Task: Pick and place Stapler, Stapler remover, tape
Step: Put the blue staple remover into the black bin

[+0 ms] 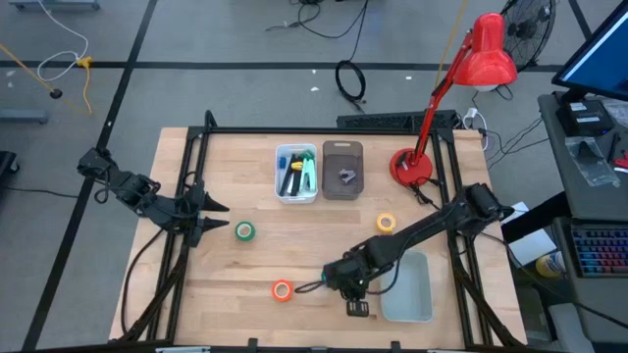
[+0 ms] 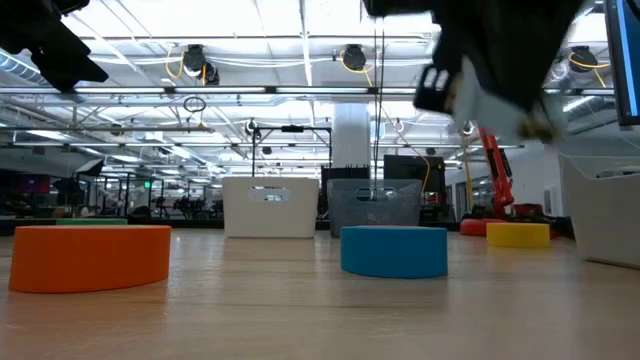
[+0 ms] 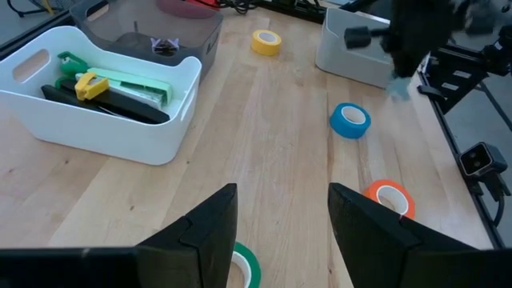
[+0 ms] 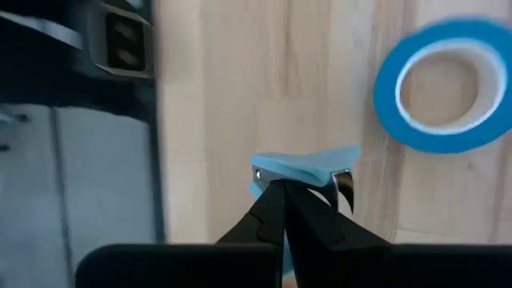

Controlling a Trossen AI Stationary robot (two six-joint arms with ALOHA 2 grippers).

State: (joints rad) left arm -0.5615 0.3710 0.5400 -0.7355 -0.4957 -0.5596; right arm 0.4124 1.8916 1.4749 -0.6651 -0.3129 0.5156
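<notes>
4 rolls of tape lay on the table [image 1: 245, 275]: 1 green roll [image 1: 244, 231], 1 yellow roll [image 1: 386, 223], 1 orange roll [image 1: 283, 289] and 1 blue roll [image 3: 350, 120]. The blue roll sat just beside the orange one, on the side toward the pale bin [image 1: 412, 291], and in the high view the right arm hid it.

3 containers stood on the table. The white bin [image 1: 295, 175], at the far middle, held a green stapler [image 3: 120, 80], a yellow-and-green item and a dark item I could not identify. The grey bin [image 1: 342, 170] touched the white bin on its lamp side and held 1 small metal-clawed piece, too small to name. The pale bin stood near the front edge, well apart from the white bin; it was empty.

1 red lamp [image 1: 461, 78] stood beside the grey bin.

The right gripper [image 4: 284, 192] hung above the table between the blue roll and the pale bin, its fingers pressed together on 1 light blue staple remover [image 4: 300, 170]. The left gripper [image 3: 280, 232], fingers spread and holding nothing, hovered near the green roll, on the side away from the white bin.
</notes>
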